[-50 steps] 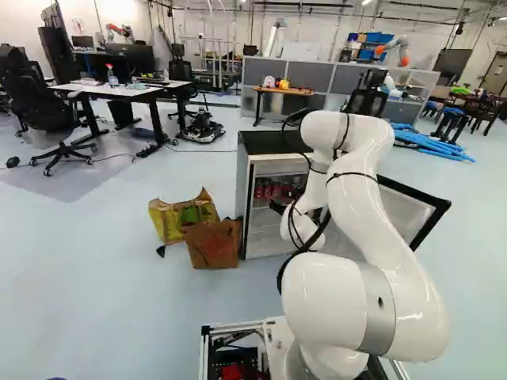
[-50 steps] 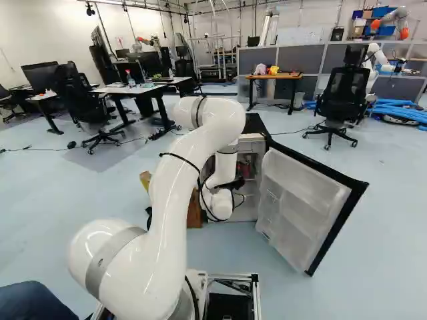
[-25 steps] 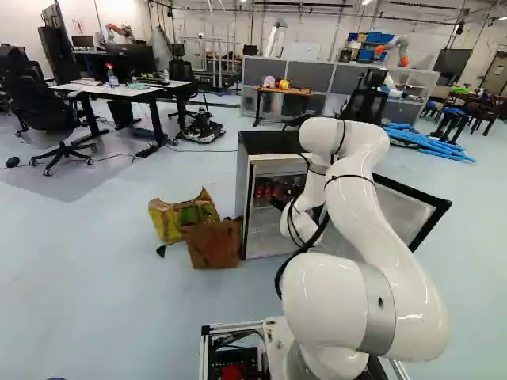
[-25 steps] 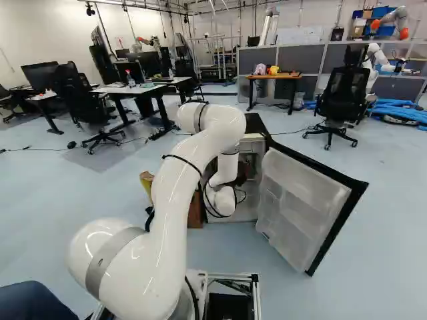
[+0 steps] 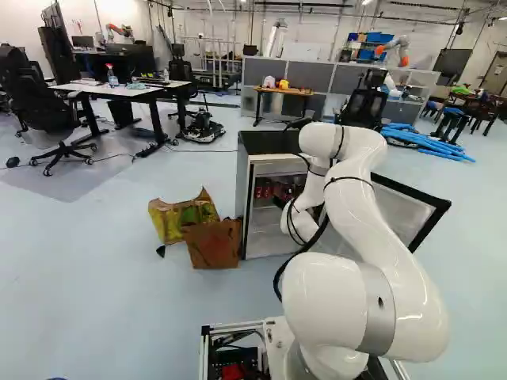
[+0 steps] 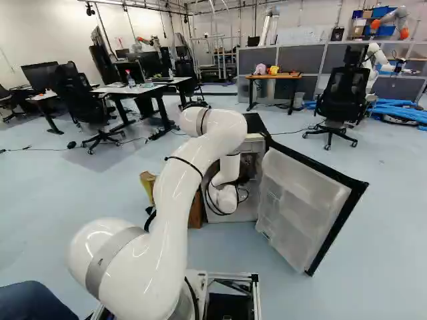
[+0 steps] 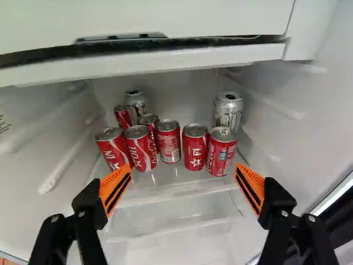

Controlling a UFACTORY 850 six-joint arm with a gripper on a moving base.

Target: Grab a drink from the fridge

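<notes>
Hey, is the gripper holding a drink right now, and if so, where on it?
No, nothing is held. The gripper is open, and the red cans stand on the shelf ahead of it.

You look across a pale blue floor (image 5: 95, 269) toward a white wall (image 6: 33, 30). At the left of your left base view, a black office chair (image 5: 40, 107) stands beside a white-topped desk (image 5: 135, 91). Farther back, you see a wooden table (image 6: 283, 76) before grey partitions (image 6: 297, 60). To its right in your right base view stands a second black chair (image 6: 341, 100), with blue tubes (image 6: 400, 110) lying beyond.
</notes>
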